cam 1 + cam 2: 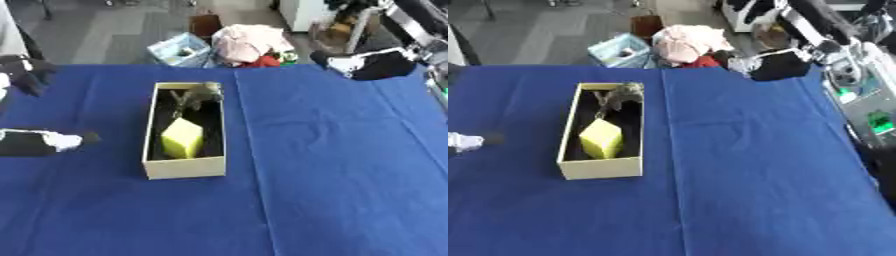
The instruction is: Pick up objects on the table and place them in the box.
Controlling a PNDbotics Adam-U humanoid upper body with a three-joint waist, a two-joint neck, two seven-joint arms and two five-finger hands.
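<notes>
My right hand (372, 64), raised at the far right edge of the blue surface (332, 165); finger state indiscernible. Yellow block (182, 138) inside the box (184, 169), beside a grey object (197, 95).

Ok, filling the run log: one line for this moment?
box: yellow block, grey item inside | left hand: beside box | right hand: far edge

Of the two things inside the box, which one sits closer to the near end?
The yellow block; the grey object lies at the box's far end.

Blue-clothed table (332, 165) w/ cream box (185, 167) left of centre, black-white thing (39, 141) at left edge.
</notes>
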